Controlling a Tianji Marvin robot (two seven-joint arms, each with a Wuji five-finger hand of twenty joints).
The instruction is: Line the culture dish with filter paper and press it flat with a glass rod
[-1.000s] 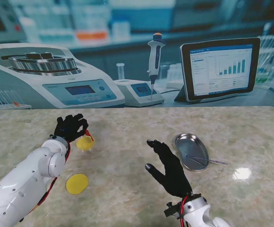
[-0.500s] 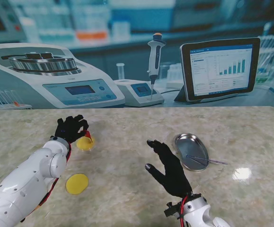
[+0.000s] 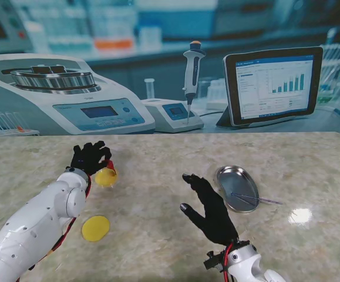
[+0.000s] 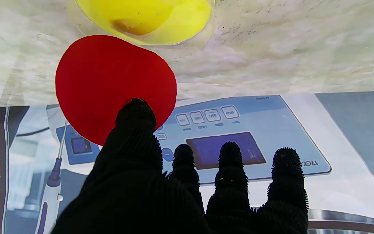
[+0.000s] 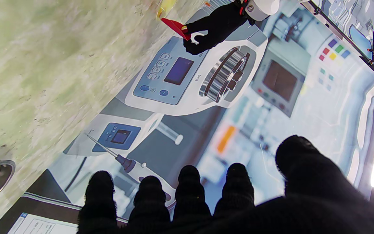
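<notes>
My left hand (image 3: 88, 157) is part open, holding a red paper disc (image 4: 109, 84), pinched at its edge by the thumb (image 4: 136, 117). The disc hangs just beside a clear culture dish with a yellow lining (image 3: 105, 177), also seen close up as the yellow dish (image 4: 148, 16). A second yellow disc (image 3: 95, 228) lies flat on the table nearer to me. A thin glass rod (image 3: 255, 199) rests across an oval metal tray (image 3: 233, 176) at the right. My right hand (image 3: 211, 208) hovers open mid-table, left of the tray, holding nothing. From the right wrist, the left hand (image 5: 213, 24) and red disc (image 5: 173, 24) show far off.
A printed lab backdrop with a centrifuge (image 3: 64, 97), a pipette (image 3: 192, 70) and a tablet (image 3: 272, 85) stands along the table's far edge. The marble tabletop (image 3: 158, 158) stretches between my hands. The table's right edge lies past the tray.
My left hand with the red disc has edged slightly to the right, toward the yellow dish. The right hand, tray and rod have not moved.
</notes>
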